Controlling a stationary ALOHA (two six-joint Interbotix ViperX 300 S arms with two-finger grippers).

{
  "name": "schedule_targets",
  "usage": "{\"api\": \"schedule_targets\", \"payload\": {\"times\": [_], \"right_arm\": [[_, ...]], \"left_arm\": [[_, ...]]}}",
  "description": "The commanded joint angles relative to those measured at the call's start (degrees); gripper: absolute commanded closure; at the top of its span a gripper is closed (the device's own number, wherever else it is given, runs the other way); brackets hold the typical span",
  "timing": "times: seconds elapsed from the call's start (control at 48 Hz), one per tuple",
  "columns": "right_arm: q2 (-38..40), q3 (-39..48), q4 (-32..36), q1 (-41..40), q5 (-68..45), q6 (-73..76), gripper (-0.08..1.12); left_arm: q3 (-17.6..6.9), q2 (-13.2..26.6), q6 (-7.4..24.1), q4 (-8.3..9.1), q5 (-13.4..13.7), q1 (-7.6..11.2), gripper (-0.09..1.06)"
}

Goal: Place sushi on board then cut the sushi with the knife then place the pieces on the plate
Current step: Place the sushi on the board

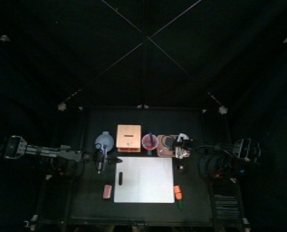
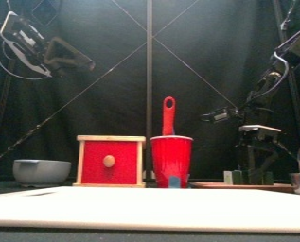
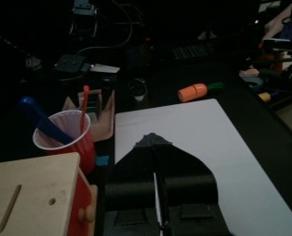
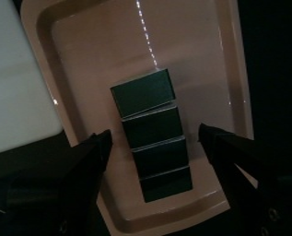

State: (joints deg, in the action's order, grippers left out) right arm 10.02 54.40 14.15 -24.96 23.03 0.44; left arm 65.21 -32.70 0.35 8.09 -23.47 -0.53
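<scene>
While the right gripper (image 4: 158,136) hangs low over the pink tray (image 4: 197,55), its 2 jaws stand spread, 1 on each side of the sushi roll (image 4: 153,138), and neither is clearly pressing it. That roll, 4 dark green blocks in a row, lies lengthwise on the tray at the right of the table, just right of the red cup (image 2: 172,156). From the cup a red knife (image 2: 168,113) sticks straight up, and a blue knife (image 3: 31,111) leans beside it. Left of the cup stands the wooden box (image 2: 111,161) with its red drawer front, and further left the blue-grey bowl (image 2: 41,171). Nearer the front lies the white cutting board (image 1: 146,179), bare on top. The left gripper (image 3: 152,143) hangs raised over the board's far left corner, jaws pressed together on nothing. A small orange toy (image 1: 177,191) lies just off the board's right edge.
</scene>
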Motion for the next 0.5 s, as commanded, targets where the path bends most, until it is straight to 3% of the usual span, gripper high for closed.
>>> {"api": "schedule_targets", "payload": {"times": [0.021, 0.167, 0.417, 0.5], "right_arm": [[-0.3, -0.6, -0.3, -0.4, -0.4, -0.3, 0.02], [-0.7, -0.5, -0.3, -0.3, -0.4, -0.2, 0.08], [0.3, -0.7, -2.0, -0.2, 0.4, 0.3, 0.48], [1.9, -1.5, -4.1, -0.1, 2.5, 0.7, 0.55]], "left_arm": [[-0.7, 0.1, 0.1, 0.00, -0.4, -0.09, 0.96], [-0.6, 0.0, 0.0, -0.09, -0.4, -0.09, 0.96], [-0.5, 0.1, 0.0, -0.09, -0.3, -0.09, 0.96], [-0.5, 0.0, 0.0, -0.18, -0.2, -0.26, 0.96]]}}
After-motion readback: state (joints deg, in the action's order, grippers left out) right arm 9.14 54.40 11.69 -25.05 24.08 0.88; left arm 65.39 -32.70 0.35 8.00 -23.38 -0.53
